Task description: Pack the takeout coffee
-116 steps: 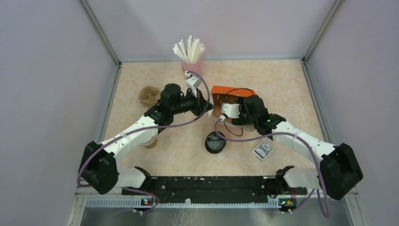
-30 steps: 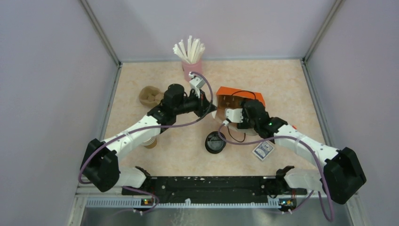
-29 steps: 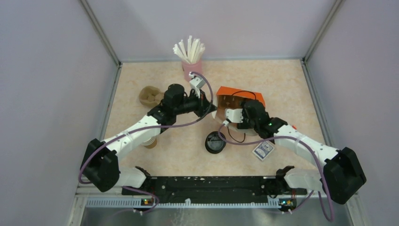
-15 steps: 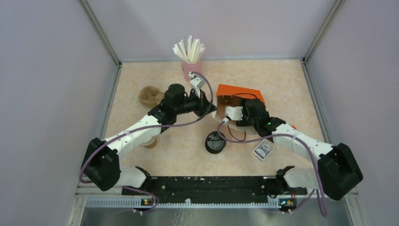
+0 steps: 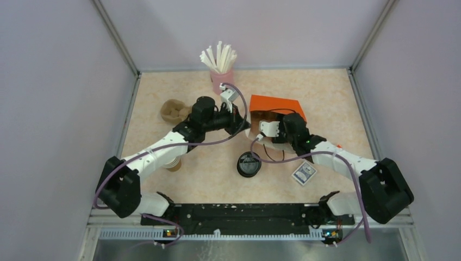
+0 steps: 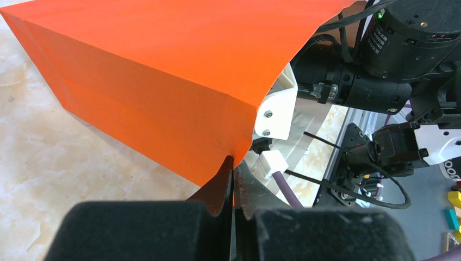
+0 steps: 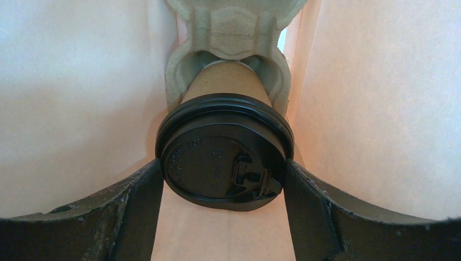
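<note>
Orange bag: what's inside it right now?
The right wrist view shows the takeout coffee, black lid on, held by the right gripper, its base seated in a pulp carrier. The carrier's far part and the cup's bottom are hidden. From above, the orange bag wall covers the cup.

The orange bag (image 5: 275, 103) has tipped since 3.9 s ago. From above its orange side now shows as a broad panel, far less of its brown inside is seen, and it sits slightly further right. The right arm (image 5: 337, 157) has swung its shoulder and elbow to the left, and the left gripper (image 6: 232, 179) has shifted a little right with the bag's edge.
</note>
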